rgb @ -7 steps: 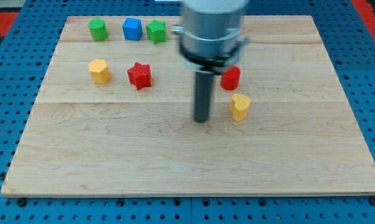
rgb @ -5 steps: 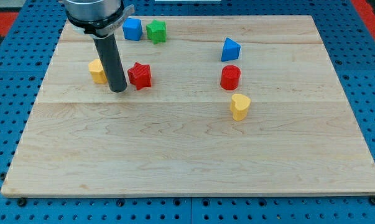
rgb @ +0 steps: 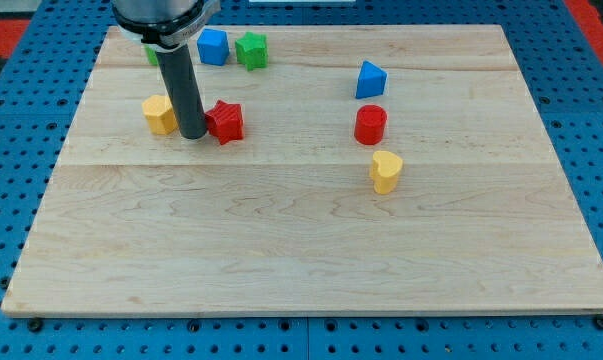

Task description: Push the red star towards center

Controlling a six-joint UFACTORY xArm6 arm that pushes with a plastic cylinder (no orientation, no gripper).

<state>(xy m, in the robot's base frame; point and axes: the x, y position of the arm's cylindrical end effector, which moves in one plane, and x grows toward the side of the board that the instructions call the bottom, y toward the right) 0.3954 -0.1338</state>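
The red star (rgb: pixel 226 121) lies on the wooden board (rgb: pixel 311 250) in its upper left part. My tip (rgb: pixel 192 134) stands right at the star's left side, touching or almost touching it. A yellow block (rgb: pixel 160 114) sits just left of the rod. The rod rises up to the arm at the view's top left.
A blue block (rgb: pixel 213 46) and a green block (rgb: pixel 251 50) sit near the top edge; another green block (rgb: pixel 153 54) is mostly hidden behind the rod. A blue triangular block (rgb: pixel 371 79), a red cylinder (rgb: pixel 370 125) and a yellow heart (rgb: pixel 385 171) stand right of centre.
My tip swept from the board's middle to the left, then moved slightly up and right against the red star's left side. The blocks have hardly moved.
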